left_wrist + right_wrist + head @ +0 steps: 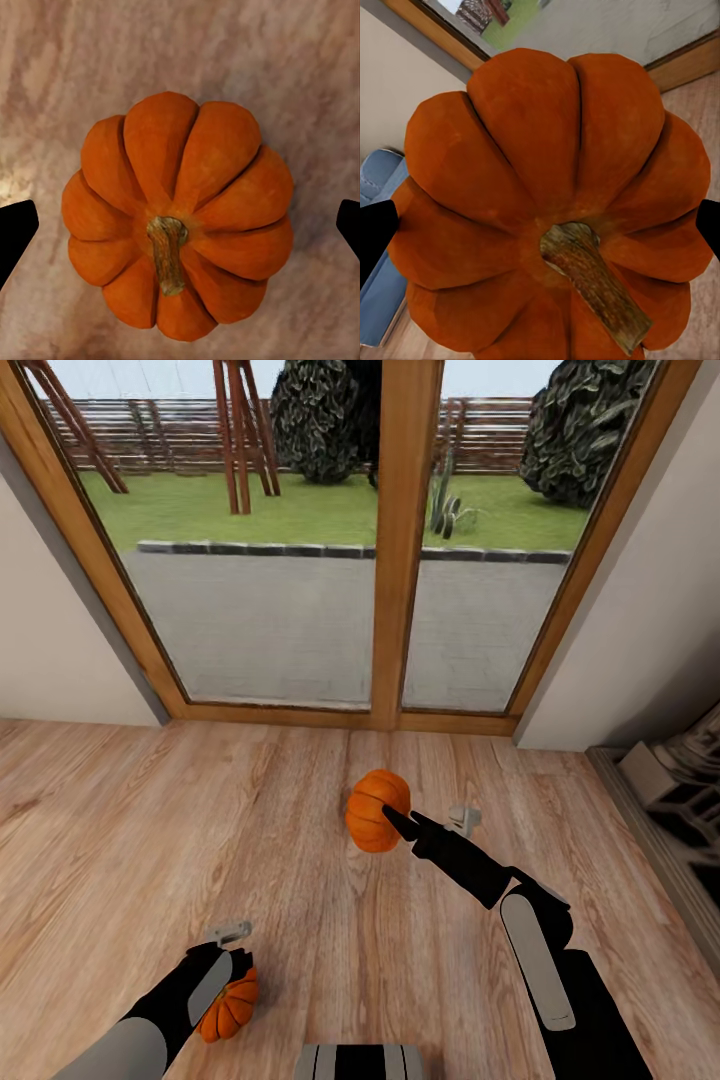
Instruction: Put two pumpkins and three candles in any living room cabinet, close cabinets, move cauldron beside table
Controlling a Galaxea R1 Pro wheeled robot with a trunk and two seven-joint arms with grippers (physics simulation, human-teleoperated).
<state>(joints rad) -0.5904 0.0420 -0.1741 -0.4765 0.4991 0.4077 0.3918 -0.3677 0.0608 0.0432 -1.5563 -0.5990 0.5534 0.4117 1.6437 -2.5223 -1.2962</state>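
Note:
Two orange ribbed pumpkins show. One pumpkin (377, 810) (555, 195) hangs above the wooden floor, and my right gripper (395, 820) is shut on it, a dark fingertip (375, 229) pressed against each side. The other pumpkin (230, 1008) (176, 214) rests on the floor with its stem up. Directly above it hangs my left gripper (225, 960), open, with its fingertips (16, 229) standing clear of the skin on both sides. The candles, cabinet, table and cauldron are out of view.
A tall glass door with a wooden frame (400, 560) fills the wall ahead, with a garden beyond. The stone fireplace (680, 785) juts in at the right edge. A blue sofa (379, 255) shows behind the held pumpkin. Wooden floor (150, 830) lies all around.

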